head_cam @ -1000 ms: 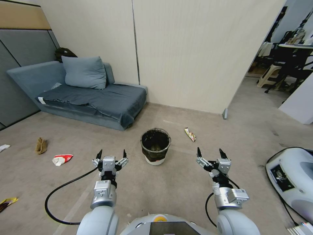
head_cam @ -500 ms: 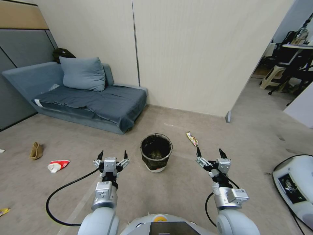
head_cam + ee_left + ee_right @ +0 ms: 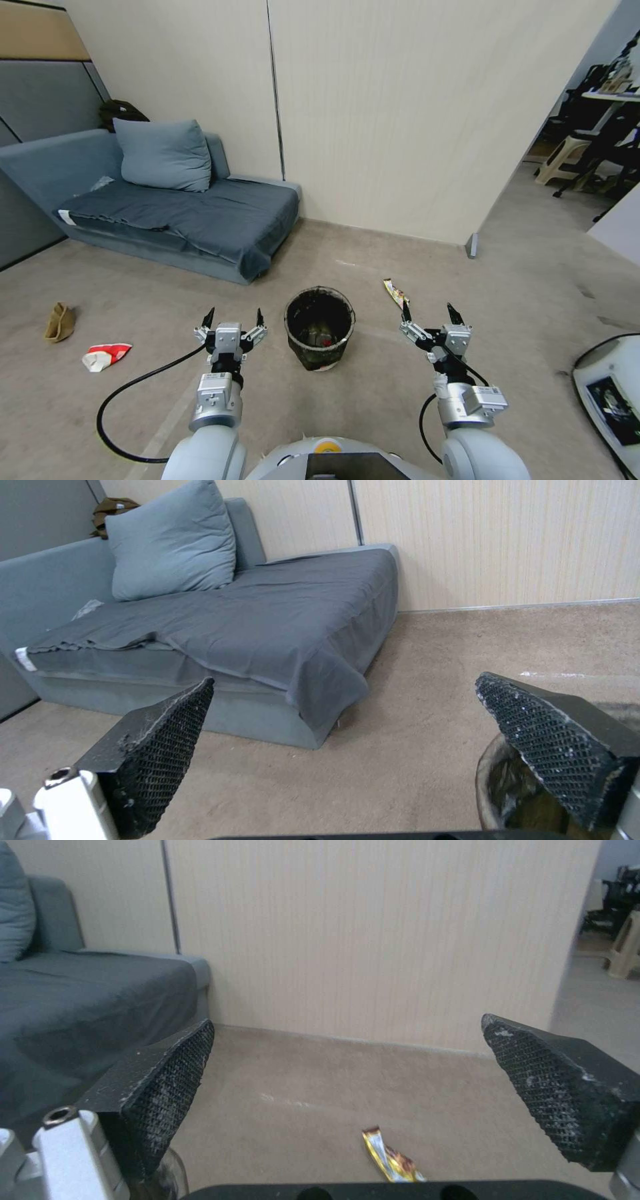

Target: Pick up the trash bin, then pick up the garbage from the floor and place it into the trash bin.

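The trash bin (image 3: pixel 319 328) is standing upright on the floor between the two arms. The left gripper (image 3: pixel 234 319) and the right gripper (image 3: pixel 427 315) are both hovering above the floor with their fingers spread wide — neither is touching anything. A yellow wrapper (image 3: pixel 395 293) is lying just beyond the right gripper; a red-and-white wrapper (image 3: pixel 105 355) and a brown paper piece (image 3: pixel 59 321) are sitting off to the left.

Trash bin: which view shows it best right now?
Head view: the whole trash bin stands on the floor, its open top visible. Left wrist view catches part of its rim; right wrist view barely an edge.
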